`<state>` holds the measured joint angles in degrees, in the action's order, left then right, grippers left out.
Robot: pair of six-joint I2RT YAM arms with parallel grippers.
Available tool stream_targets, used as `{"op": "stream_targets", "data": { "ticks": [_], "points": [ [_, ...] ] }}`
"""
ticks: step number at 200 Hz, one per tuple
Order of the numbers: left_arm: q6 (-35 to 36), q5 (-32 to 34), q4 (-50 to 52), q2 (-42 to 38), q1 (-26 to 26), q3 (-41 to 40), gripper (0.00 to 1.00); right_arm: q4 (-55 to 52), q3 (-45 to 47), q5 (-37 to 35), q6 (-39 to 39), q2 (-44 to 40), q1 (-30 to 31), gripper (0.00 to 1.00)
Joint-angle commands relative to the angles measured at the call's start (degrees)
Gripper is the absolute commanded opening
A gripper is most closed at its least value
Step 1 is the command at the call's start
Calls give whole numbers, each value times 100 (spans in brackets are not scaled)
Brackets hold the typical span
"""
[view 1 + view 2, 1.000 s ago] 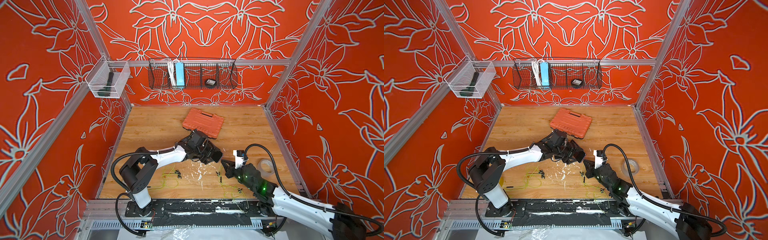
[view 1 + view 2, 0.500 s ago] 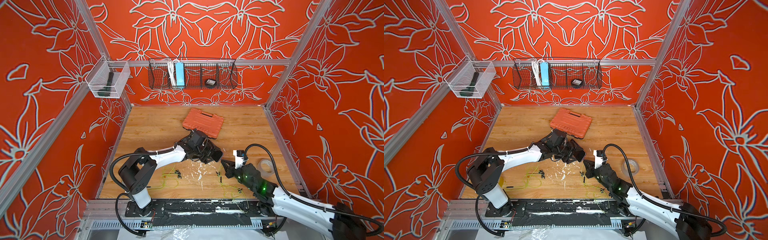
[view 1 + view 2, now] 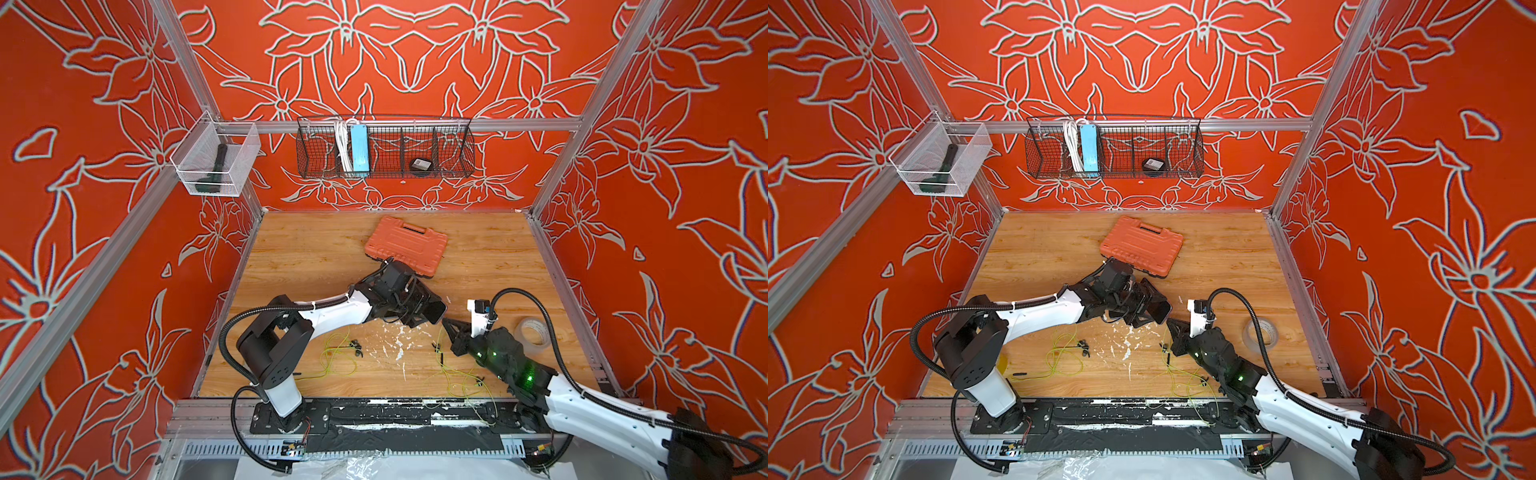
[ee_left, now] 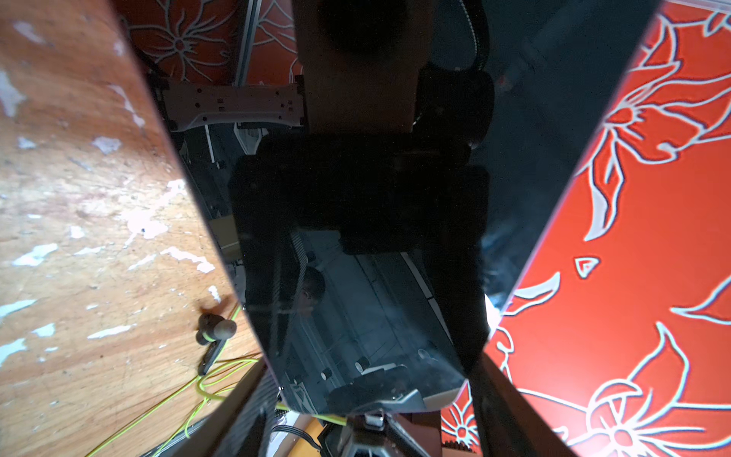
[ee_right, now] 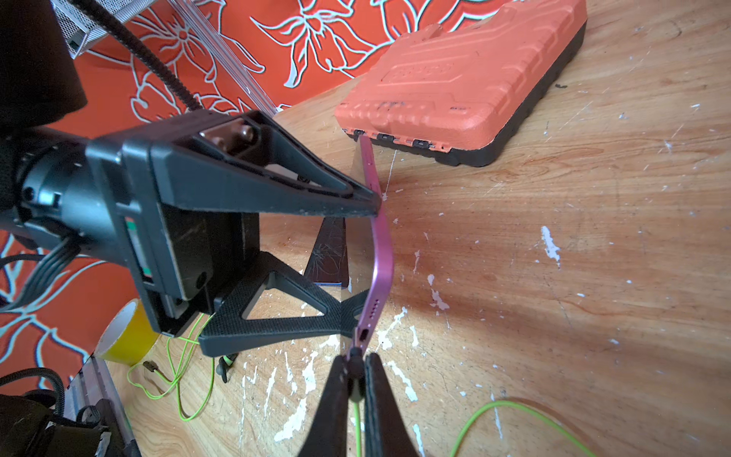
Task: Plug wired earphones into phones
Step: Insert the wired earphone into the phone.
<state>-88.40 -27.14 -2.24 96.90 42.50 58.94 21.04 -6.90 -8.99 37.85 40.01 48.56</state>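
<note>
While left fingers (image 5: 285,205) clamp phone (image 5: 381,245), right fingers (image 5: 381,407) pinch plug (image 5: 355,362) at its port end.

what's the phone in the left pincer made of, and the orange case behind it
phone: the rim looks like metal, satin pink-purple with a soft sheen along the edge. Its face looks like glass, glossy black and mirroring the rig.
orange case: probably moulded plastic, matte, with ribbed relief on the lid and a black lower half.
</note>
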Motion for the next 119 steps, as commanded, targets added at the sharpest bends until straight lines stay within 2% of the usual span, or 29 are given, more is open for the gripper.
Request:
{"op": "stream_targets", "data": {
  "ticks": [1,119],
  "points": [
    [-90,-204,-251,-207,65,-1,57,-18,-141,-94,-85,28,-11,0],
    [-54,-178,-184,-167,162,70,56,-97,-132,-163,-129,-17,-8,0]
  ]
}}
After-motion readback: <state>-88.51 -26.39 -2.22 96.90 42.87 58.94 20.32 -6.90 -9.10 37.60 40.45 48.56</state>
